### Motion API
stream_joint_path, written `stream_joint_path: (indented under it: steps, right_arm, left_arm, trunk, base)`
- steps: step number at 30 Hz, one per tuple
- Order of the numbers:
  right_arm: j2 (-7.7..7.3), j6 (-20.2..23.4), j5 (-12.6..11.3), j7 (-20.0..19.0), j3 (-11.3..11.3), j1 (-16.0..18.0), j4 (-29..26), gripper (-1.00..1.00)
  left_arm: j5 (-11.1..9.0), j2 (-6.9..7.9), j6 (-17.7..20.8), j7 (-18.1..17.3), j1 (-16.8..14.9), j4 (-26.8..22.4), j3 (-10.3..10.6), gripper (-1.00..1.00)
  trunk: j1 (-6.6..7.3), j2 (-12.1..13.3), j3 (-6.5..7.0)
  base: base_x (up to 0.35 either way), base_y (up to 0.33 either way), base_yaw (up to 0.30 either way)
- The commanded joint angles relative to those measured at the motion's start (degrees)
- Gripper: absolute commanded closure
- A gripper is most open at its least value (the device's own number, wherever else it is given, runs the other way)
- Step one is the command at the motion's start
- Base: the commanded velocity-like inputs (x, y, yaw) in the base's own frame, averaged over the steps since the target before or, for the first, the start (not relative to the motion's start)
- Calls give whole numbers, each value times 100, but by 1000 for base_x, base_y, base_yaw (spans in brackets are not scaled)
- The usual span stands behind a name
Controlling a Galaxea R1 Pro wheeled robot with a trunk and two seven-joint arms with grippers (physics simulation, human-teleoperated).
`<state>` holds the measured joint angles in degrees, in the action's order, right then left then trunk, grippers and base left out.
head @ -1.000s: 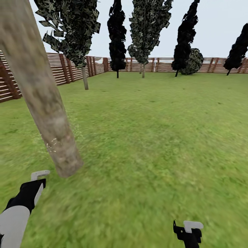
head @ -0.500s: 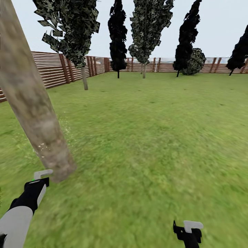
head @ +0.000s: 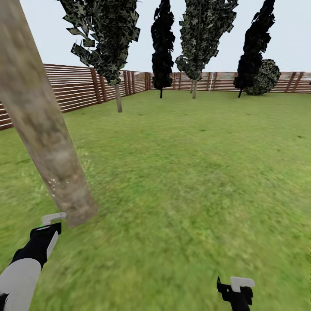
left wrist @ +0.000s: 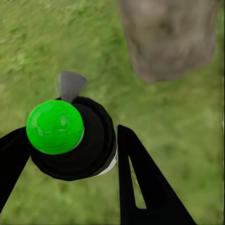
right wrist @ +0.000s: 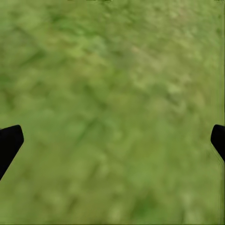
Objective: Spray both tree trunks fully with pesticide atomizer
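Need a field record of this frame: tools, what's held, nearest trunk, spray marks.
left tool: shut on the dark atomizer with a green top
right tool: open, over grass
nearest trunk: mottled grey-tan tree trunk, just ahead of the left tool
spray marks: whitish pesticide specks low on that trunk
surroundings: green lawn, brown slat fence
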<state>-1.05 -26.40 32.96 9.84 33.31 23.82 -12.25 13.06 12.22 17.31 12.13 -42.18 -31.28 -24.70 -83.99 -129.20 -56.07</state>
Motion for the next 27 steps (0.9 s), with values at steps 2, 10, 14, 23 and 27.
stream_joint_path:
  steps: [2, 10, 14, 23, 27]
  right_arm:
    - [0, -4, 0, 0, 0, 0, 3, -100]
    - [0, -6, 0, 0, 0, 0, 2, -100]
    - [0, -3, 0, 0, 0, 0, 0, -100]
    - [0, -5, 0, 0, 0, 0, -5, -100]
    - [0, -6, -1, 0, 0, 0, -5, -100]
  left_arm:
    - [3, 0, 0, 8, 0, -1, 0, 100]
    - [21, 47, 82, -30, 0, 12, 9, 100]
    - [36, 61, 303, -71, 0, 197, 67, 100]
    - [52, 18, 329, -46, 0, 203, 71, 100]
    - [48, 11, 311, -43, 0, 202, 69, 100]
  trunk:
    - [0, 0, 0]
    - [0, 0, 0]
    - [0, 0, 0]
    - [0, 0, 0]
    - [0, 0, 0]
  base:
    - [150, -251, 0]
    - [148, -249, 209]
    - [219, -216, 276]
    - [261, -153, 47]
    - [335, -5, 15]
